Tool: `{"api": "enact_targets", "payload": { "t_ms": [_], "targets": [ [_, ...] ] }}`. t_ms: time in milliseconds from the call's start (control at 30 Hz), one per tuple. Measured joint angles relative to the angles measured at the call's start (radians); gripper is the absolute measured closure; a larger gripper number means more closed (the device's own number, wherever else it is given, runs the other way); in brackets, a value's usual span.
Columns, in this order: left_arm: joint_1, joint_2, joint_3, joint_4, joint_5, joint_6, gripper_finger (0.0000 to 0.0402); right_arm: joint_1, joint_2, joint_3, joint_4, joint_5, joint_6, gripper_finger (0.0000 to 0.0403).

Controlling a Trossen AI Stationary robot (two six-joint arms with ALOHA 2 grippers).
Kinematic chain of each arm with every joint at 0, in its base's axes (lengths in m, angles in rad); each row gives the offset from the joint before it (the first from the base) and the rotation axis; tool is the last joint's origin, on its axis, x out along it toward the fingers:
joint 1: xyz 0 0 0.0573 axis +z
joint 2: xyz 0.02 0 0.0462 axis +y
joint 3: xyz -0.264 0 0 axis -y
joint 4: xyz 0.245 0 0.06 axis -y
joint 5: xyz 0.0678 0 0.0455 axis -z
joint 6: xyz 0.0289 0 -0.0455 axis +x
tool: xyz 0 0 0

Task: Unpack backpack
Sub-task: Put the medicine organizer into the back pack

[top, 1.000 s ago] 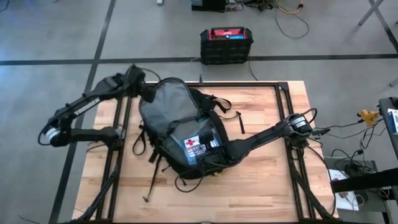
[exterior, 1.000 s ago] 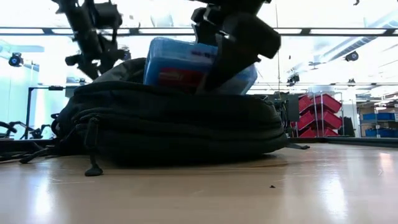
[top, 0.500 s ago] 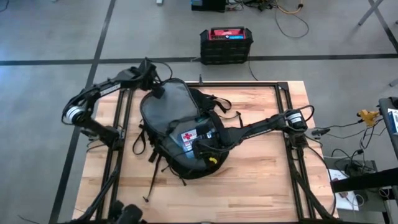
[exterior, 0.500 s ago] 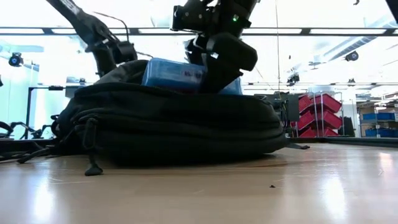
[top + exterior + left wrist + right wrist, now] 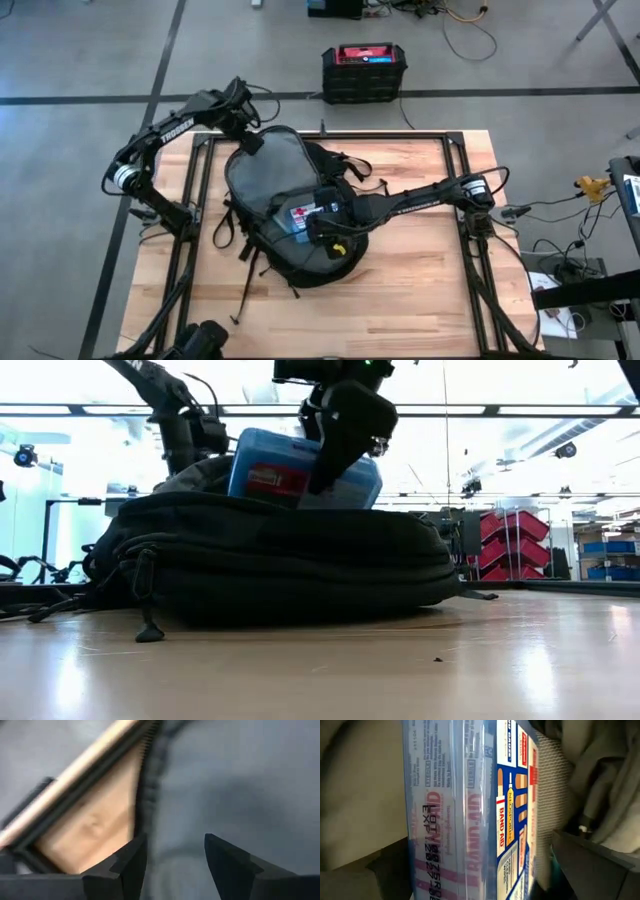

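Inside backpack, blue box, "BAND-AID" label, right end effector

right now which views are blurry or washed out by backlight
Left wrist view: blurred, the left gripper over soft grey backpack lining. Low view: bright room behind, backpack and arms near silhouette. Right wrist view: first-aid box fills the frame, print readable. High view: evenly lit.

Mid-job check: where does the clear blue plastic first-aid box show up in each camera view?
High view: the clear blue plastic first-aid box lies in the open large black fabric backpack, centre of the table, under the right hand.
Low view: upper centre, sticking out above the backpack.
Left wrist view: not in it; grey lining and the table edge show.
Right wrist view: fills the centre.
Shared landmark: the backpack.
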Motion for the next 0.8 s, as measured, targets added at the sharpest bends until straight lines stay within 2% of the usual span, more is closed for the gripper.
{"api": "enact_targets", "payload": {
  "t_ms": [100,200,267,433,667,800],
  "targets": [
    [0.002,0.000,-0.013,0.001,-0.006,0.020,0.0214,0.001,0.012,-0.032,0.003,-0.015,0.023,0.0004],
    [0.015,0.008,-0.025,0.034,-0.130,0.041,0.0205,0.002,0.017,-0.056,0.034,-0.004,0.035,0.0004],
    [0.031,0.020,-0.028,0.033,-0.178,0.040,0.0199,0.003,0.022,-0.065,0.058,0.009,0.037,0.0004],
    [0.060,0.067,-0.043,0.033,-0.047,0.026,0.0185,0.002,0.026,-0.073,0.110,0.011,0.042,0.0004],
    [0.060,0.169,-0.042,0.070,-0.075,0.049,0.0189,0.002,0.028,-0.066,0.123,0.019,0.020,0.0004],
    [0.061,0.205,-0.042,0.083,-0.077,0.074,0.0227,0.003,0.022,-0.058,0.115,0.028,0.008,0.0004]
  ]
}}
